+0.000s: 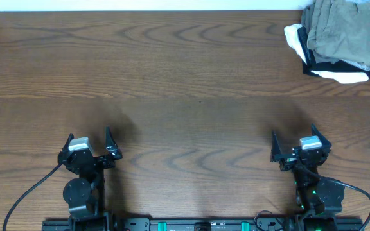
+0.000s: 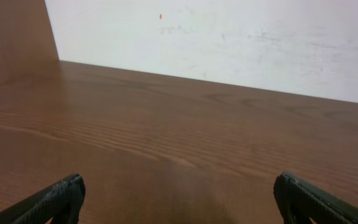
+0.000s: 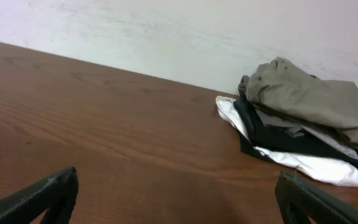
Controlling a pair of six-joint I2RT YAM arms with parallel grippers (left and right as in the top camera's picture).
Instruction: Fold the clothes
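The pale khaki-green shorts [image 1: 342, 32] lie bunched on top of a pile at the far right corner of the table. They also show in the right wrist view [image 3: 316, 96]. My left gripper [image 1: 88, 136] is open and empty at the near left, over bare wood [image 2: 179, 182]. My right gripper [image 1: 294, 138] is open and empty at the near right [image 3: 178, 175]. Both are far from the shorts.
Under the shorts lie a black garment [image 1: 313, 64] [image 3: 272, 134] and a white garment [image 1: 345, 77] [image 3: 309, 165]. The wooden table [image 1: 185, 77] runs back to a white wall [image 3: 166, 31]. The pile sits near the table's far right edge.
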